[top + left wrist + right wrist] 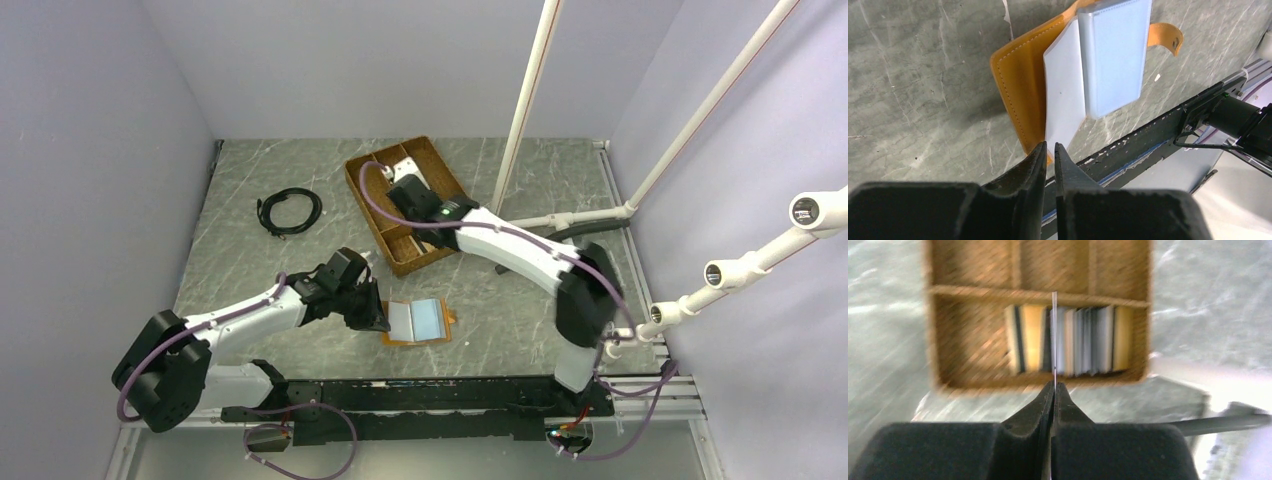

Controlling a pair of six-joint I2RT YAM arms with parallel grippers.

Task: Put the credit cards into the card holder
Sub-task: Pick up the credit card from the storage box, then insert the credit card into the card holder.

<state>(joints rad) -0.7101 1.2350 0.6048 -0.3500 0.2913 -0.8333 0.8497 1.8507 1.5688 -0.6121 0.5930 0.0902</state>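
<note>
The card holder (pixel 418 322) lies open on the table: orange-tan leather (pixel 1018 85), pale blue-grey lining (pixel 1113 55) and a strap with a snap (pixel 1168 37). My left gripper (pixel 368 318) is at its left edge. In the left wrist view its tips (pixel 1049 146) are almost closed, at the corner of the pale inner flap (pixel 1063 90). My right gripper (pixel 400 185) hovers over the wicker tray. In the right wrist view it (pixel 1054 386) is shut on one thin card (pixel 1054 330), seen edge-on. Several more credit cards (pixel 1073 340), grey and orange, stand in a tray compartment.
The brown divided wicker tray (pixel 430 250) stands at the back centre. A coiled black cable (pixel 290 211) lies to the back left. White pipes (pixel 525 100) rise on the right. The black rail (pixel 430 395) runs along the near edge, just below the card holder.
</note>
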